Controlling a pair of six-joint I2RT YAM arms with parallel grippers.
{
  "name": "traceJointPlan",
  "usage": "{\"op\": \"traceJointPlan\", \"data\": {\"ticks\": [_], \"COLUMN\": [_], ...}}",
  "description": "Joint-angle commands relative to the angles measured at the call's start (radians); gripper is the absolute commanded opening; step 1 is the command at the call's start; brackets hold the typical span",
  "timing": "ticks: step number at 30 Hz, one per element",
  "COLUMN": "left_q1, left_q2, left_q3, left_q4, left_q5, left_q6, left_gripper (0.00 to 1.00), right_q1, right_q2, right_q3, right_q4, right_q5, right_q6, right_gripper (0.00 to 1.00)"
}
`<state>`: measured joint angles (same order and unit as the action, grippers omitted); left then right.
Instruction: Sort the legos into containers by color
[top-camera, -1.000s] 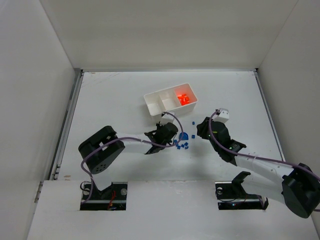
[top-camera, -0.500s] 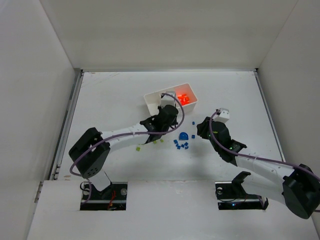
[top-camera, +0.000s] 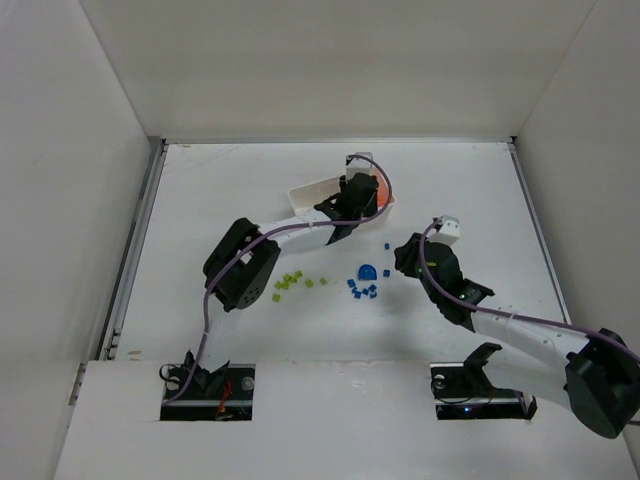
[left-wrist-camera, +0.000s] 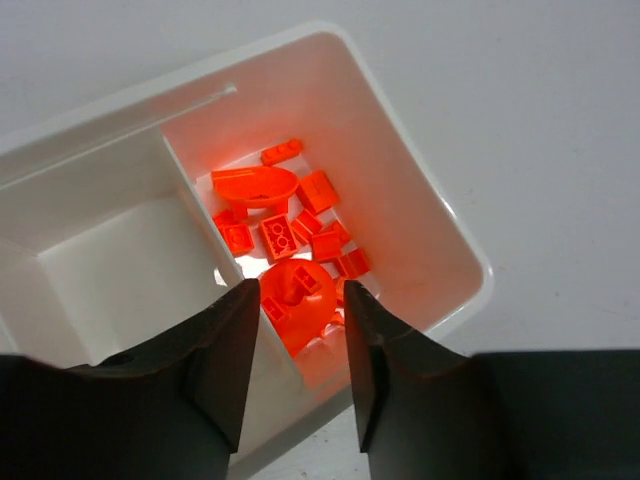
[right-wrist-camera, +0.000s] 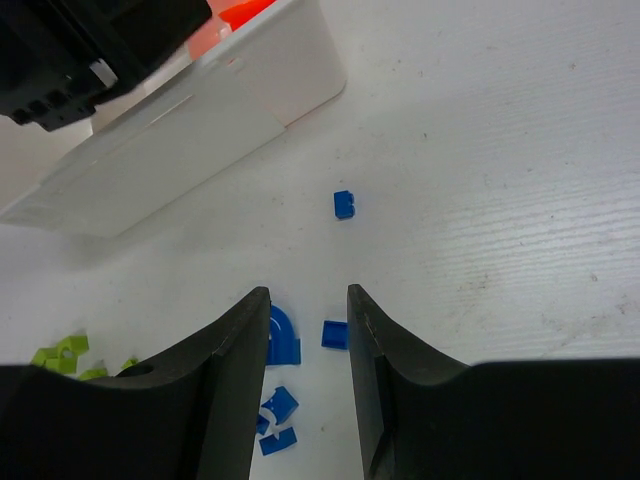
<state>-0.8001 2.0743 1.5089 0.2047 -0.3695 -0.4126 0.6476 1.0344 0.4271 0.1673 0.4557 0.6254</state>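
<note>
Release step, by my read. Left end effector (left-wrist-camera: 298, 290) hangs over the end compartment of the tray (left-wrist-camera: 395, 190), fingers narrow, with nothing held between them, above the orange bricks (left-wrist-camera: 290, 225) lying there. Right end effector (right-wrist-camera: 305, 293) is empty, fingers a narrow gap apart, poised over blue pieces (right-wrist-camera: 280, 335) on the desk (right-wrist-camera: 500, 150). Green bricks (right-wrist-camera: 60, 352) lie nearby, unsorted.
</note>
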Motion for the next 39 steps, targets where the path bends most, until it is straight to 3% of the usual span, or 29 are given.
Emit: {"op": "traceJointPlan", "data": {"ticks": [1,5,13,20,23,31,39], "left_q1": [0.002,-0.001,0.011,-0.012,0.014,0.054,0.127], "left_q2": [-0.025,-0.097,-0.455,-0.661,-0.668,-0.626,-0.649], "left_q3": [0.07,-0.004,-0.441,-0.732,-0.795,-0.822,-0.878], "left_q4": [0.001,0.036,0.179,0.209,0.219,0.254,0.26], "left_q5": [0.033,0.03,0.015,0.011,0.023,0.024,-0.08], "left_q6": [0.024,0.028,-0.046,-0.112,-0.138,-0.108,-0.121], "left_gripper": [0.41,0.43,0.3,0.2,0.2,0.21,0.24], "right_q1": [-0.015,-0.021,-0.12,-0.211,-0.228,-0.208,-0.095], "right_q2": [0.009,0.039,0.262,0.502,0.565,0.633,0.58], "right_q3": [0.012,0.045,0.254,0.447,0.495,0.545,0.467], "right_q4": [0.046,0.047,0.081,0.124,0.117,0.097,0.075], "right_q5": [0.006,0.006,-0.04,-0.153,-0.164,-0.181,-0.184], "right_q6": [0.005,0.02,-0.007,-0.03,-0.029,-0.021,0.025], "right_gripper": [0.42,0.43,0.62,0.64,0.59,0.29,0.26]}}
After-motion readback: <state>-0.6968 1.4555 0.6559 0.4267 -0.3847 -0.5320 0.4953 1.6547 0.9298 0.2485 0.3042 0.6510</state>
